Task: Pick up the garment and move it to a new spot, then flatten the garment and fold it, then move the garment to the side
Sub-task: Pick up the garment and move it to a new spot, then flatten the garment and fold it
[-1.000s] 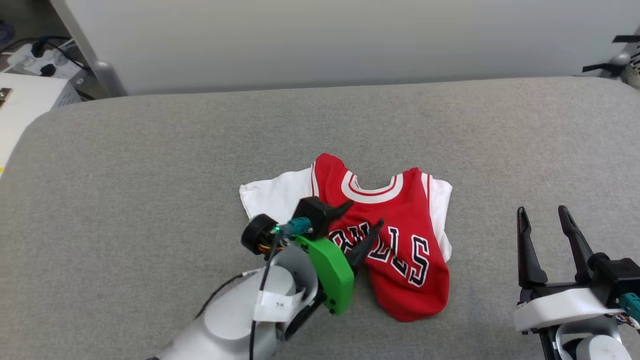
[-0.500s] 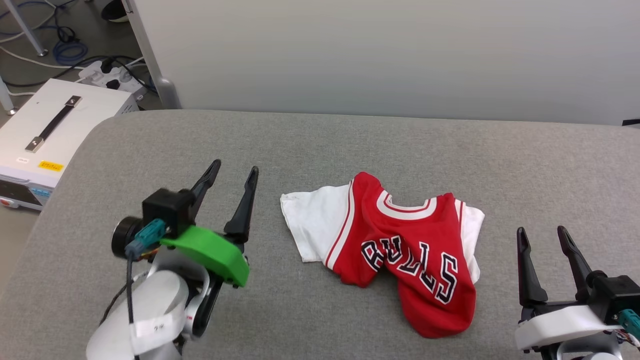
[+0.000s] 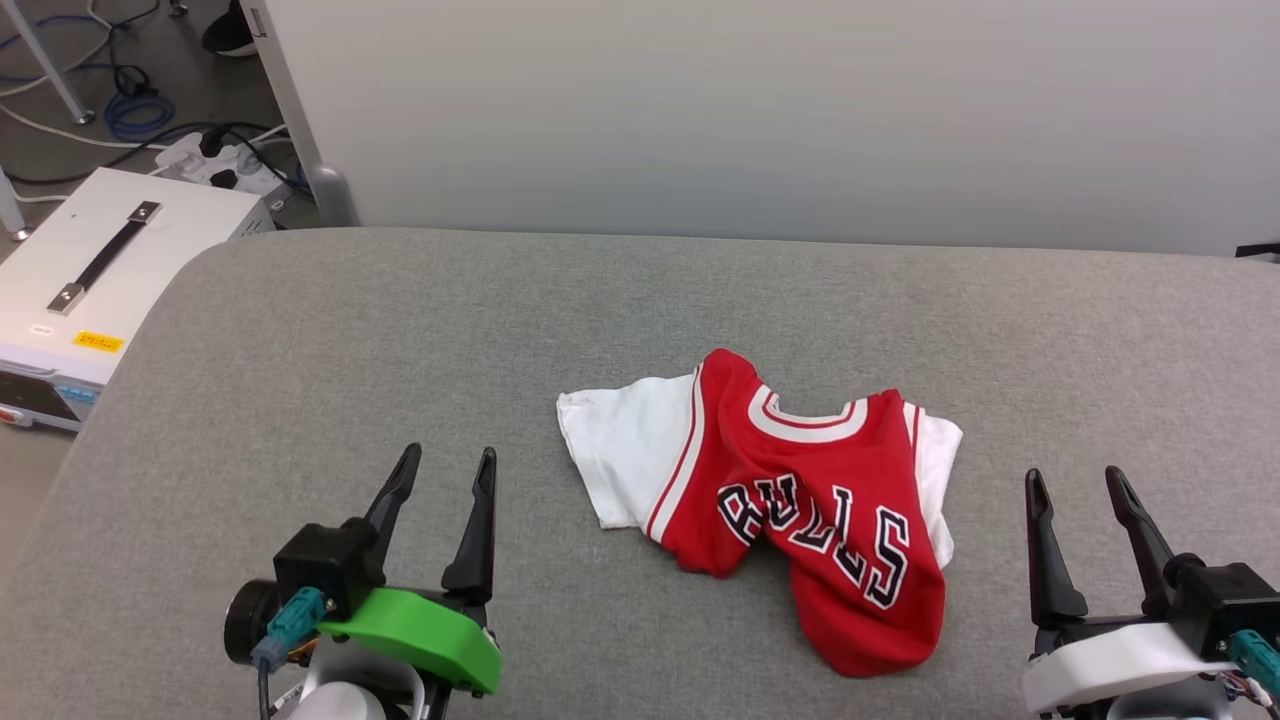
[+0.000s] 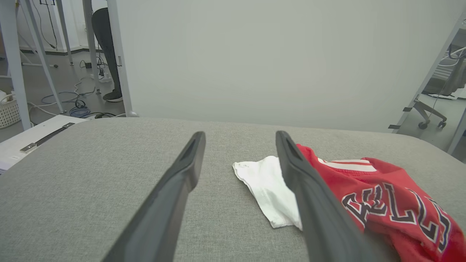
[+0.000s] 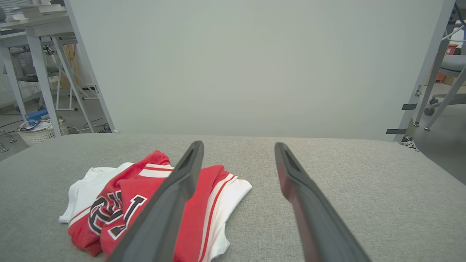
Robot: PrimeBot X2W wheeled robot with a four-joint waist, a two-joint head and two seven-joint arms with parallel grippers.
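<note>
Between left gripper [image 3: 448, 455] and right gripper [image 3: 1073, 478], jaws spread, lies the rumpled red garment [image 3: 800, 500].

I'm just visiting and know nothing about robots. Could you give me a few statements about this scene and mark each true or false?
The garment lies rumpled on the grey surface. True.
The left gripper is clamped on the garment. False: it stands open, apart from it, on its left.
The right gripper is open and empty. True.
The garment is neatly folded. False: it is unfolded and creased.
A white box sits beside the surface's left end. True.
</note>
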